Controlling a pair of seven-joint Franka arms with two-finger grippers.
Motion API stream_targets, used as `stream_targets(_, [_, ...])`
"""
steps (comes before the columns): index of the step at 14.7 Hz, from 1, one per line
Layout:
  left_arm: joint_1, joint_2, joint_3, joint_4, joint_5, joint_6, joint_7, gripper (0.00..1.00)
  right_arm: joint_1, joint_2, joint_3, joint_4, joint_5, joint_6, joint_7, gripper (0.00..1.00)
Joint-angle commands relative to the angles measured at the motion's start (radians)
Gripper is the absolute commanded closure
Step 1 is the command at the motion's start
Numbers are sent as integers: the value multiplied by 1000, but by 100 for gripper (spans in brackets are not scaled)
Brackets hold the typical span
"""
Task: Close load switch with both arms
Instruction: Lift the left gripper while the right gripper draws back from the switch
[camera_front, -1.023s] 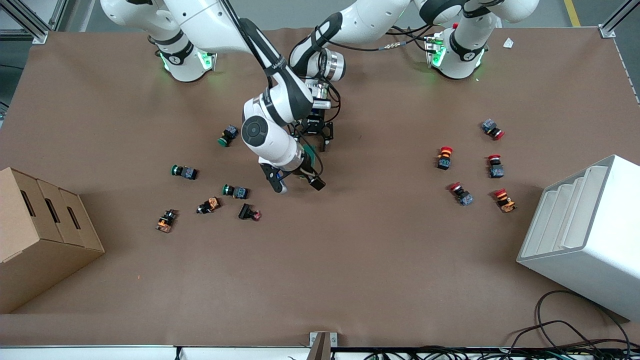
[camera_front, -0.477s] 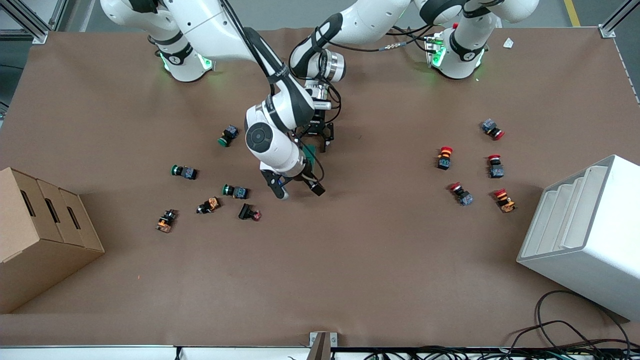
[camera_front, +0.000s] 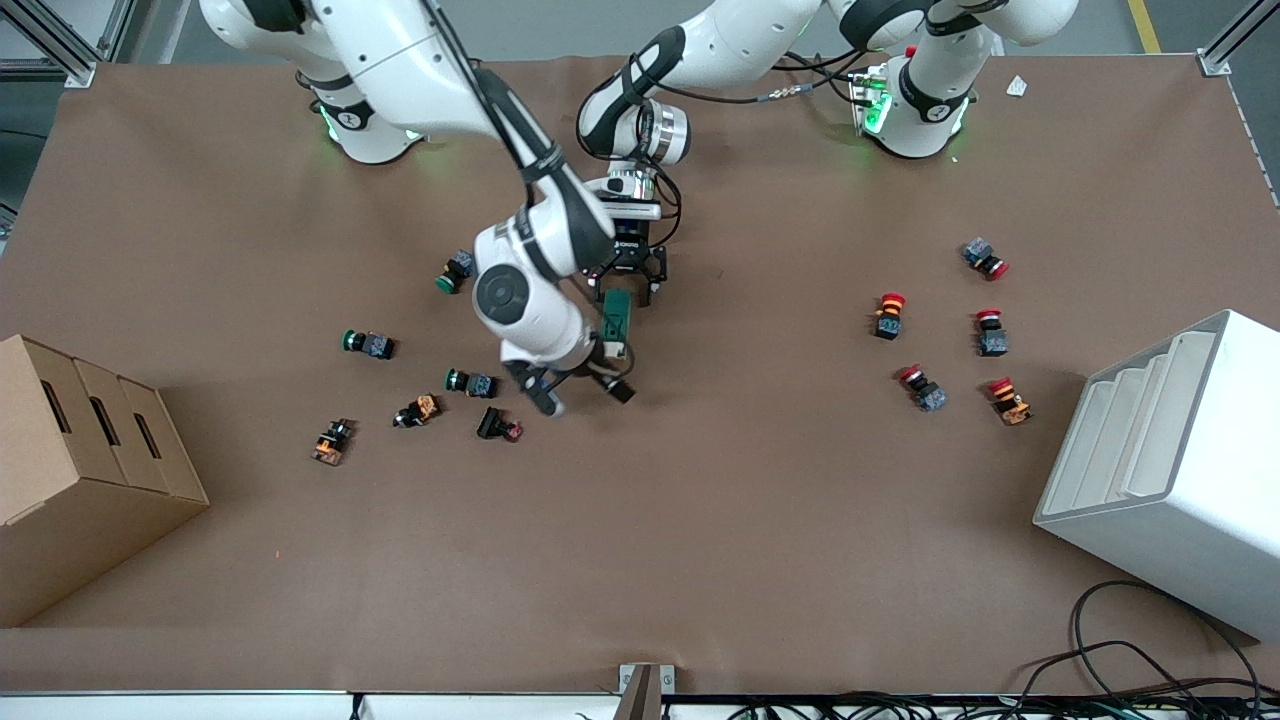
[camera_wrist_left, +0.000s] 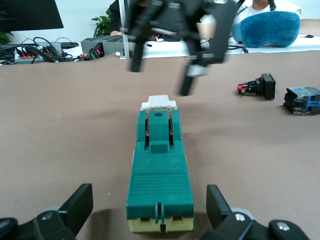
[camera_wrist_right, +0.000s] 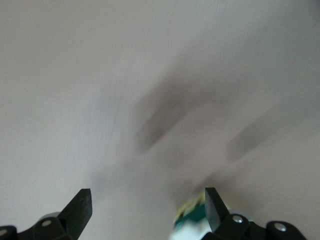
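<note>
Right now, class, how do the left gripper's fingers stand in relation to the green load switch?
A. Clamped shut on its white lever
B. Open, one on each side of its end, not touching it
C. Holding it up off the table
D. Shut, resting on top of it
B: in the left wrist view the left gripper is spread open either side of the load switch, with gaps showing.

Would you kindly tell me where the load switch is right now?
In the front view the load switch lies on the table's middle, between the open left tool and the open right tool.
</note>
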Motion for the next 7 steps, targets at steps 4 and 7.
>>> stream_targets(4, [4,-44,-19,8,-79,-1,58,0,-133,-176,-184,4,-99,-391,-515,0])
stream_targets(7, [7,-75,-73,87,-277,-1,110,0,-133,-263,-368,4,-210,-559,-863,0])
